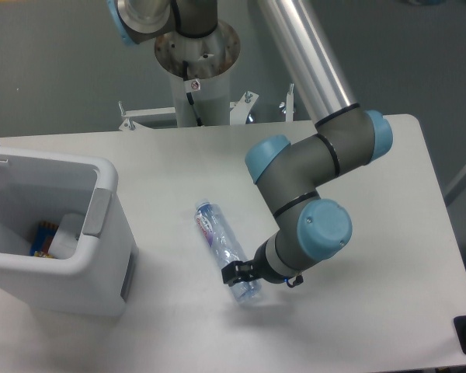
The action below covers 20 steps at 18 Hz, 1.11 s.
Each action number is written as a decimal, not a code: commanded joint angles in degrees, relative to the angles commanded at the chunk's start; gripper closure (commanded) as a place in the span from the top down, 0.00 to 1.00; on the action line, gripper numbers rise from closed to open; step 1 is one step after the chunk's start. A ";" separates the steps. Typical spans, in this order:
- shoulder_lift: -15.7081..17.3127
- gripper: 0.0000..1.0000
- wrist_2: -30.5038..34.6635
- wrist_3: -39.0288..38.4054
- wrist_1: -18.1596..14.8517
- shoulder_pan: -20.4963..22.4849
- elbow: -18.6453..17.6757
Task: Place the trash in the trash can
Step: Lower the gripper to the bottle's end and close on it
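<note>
Centrally, crushed clear bottle (222, 247), blue-and-red label, lying flat on table (373, 311)

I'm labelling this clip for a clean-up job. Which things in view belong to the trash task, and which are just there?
Part of the job:
- plastic bottle, lying on the table
- trash can, at the table's left
- gripper, at the bottle's near end

Just there:
- table
- items already inside the trash can, too unclear to name

Claw (239, 273) at bottle (221, 245) end on table (388, 233), bin (101, 256) w/ items nearby.
</note>
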 joint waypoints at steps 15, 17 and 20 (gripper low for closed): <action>-3.08 0.78 4.57 -4.49 0.09 -1.76 1.41; -3.08 0.75 4.66 -4.49 0.18 -1.76 1.32; -3.08 0.66 4.66 -4.49 0.18 -1.76 1.32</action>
